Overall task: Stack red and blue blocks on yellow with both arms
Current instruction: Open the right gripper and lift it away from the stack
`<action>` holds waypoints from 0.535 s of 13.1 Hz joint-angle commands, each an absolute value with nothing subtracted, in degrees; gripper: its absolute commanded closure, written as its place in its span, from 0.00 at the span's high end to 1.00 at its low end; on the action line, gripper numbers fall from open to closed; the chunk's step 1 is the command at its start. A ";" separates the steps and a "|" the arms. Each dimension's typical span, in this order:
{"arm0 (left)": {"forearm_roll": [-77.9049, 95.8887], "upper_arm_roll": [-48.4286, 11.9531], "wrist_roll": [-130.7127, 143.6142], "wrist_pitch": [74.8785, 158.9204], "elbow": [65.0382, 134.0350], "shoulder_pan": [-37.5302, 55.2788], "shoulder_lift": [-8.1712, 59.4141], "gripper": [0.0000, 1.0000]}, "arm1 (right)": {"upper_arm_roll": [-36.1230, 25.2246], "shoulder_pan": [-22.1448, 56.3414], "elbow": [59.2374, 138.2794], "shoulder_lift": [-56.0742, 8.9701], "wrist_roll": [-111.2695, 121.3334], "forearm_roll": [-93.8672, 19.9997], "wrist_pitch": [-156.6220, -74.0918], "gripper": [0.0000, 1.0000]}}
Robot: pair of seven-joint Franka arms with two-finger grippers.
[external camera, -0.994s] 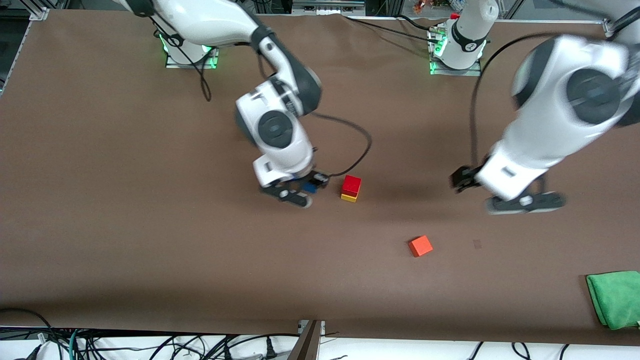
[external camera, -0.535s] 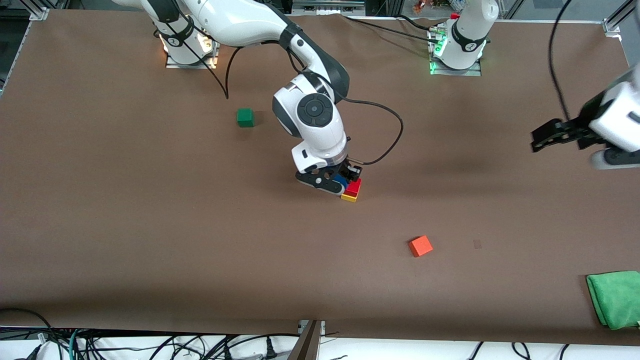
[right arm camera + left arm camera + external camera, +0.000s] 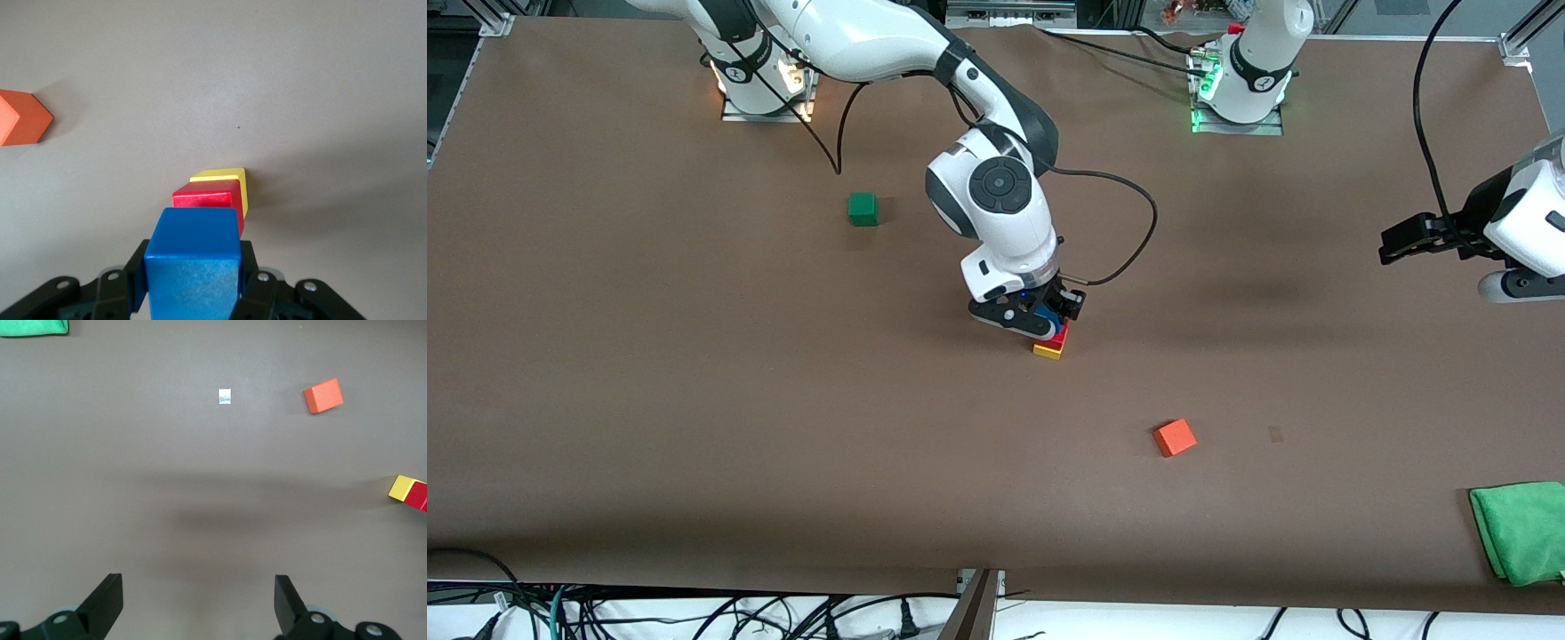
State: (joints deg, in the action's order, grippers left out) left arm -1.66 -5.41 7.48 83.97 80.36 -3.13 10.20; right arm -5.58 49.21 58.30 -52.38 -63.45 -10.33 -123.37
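Note:
The red block (image 3: 1060,335) sits on the yellow cube (image 3: 1048,350) near the table's middle. Both show in the right wrist view, red (image 3: 208,200) on yellow (image 3: 230,179), and in the left wrist view, red (image 3: 419,496) and yellow (image 3: 402,487). My right gripper (image 3: 1040,321) is shut on the blue block (image 3: 193,263) and holds it just over the red block; in the front view only a sliver of blue (image 3: 1052,321) shows. My left gripper (image 3: 1436,238) is open and empty, up over the left arm's end of the table; it shows in the left wrist view (image 3: 198,607).
An orange cube (image 3: 1175,436) lies nearer the front camera than the stack. A dark green cube (image 3: 863,209) lies toward the right arm's base. A green cloth (image 3: 1520,529) lies at the front corner at the left arm's end. A black cable (image 3: 1120,222) loops by the right wrist.
My right gripper carried the blue block sideways from beside the stack to over the red block. My left arm pulled away from the stack toward its end of the table and rose.

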 commanded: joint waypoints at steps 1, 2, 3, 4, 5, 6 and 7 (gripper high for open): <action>-0.62 -5.36 6.50 83.85 80.59 -3.25 9.67 1.00 | -6.33 50.10 55.63 -54.49 -64.95 -9.93 -124.27 0.29; -0.53 -5.36 6.50 83.93 80.51 -3.34 9.67 1.00 | -6.33 50.10 55.63 -54.84 -64.95 -9.93 -124.97 0.32; -0.53 -5.36 6.50 83.85 80.33 -3.25 9.75 1.00 | -6.42 50.10 55.63 -55.10 -64.95 -9.93 -125.24 0.32; -0.61 -5.36 6.50 83.93 80.42 -3.16 9.76 1.00 | -6.33 50.10 55.63 -55.11 -64.95 -9.93 -125.68 0.33; -0.88 -5.36 6.50 84.02 80.25 -3.08 9.76 1.00 | -6.33 50.10 55.63 -55.11 -64.95 -9.93 -125.77 0.37; -0.79 -5.36 6.50 84.11 80.16 -3.16 9.76 1.00 | -6.33 50.10 55.63 -55.11 -65.39 -9.93 -125.86 0.41; -0.79 -5.36 6.50 84.20 80.16 -3.16 9.84 1.00 | -6.33 50.10 55.63 -55.11 -65.91 -9.93 -125.86 0.49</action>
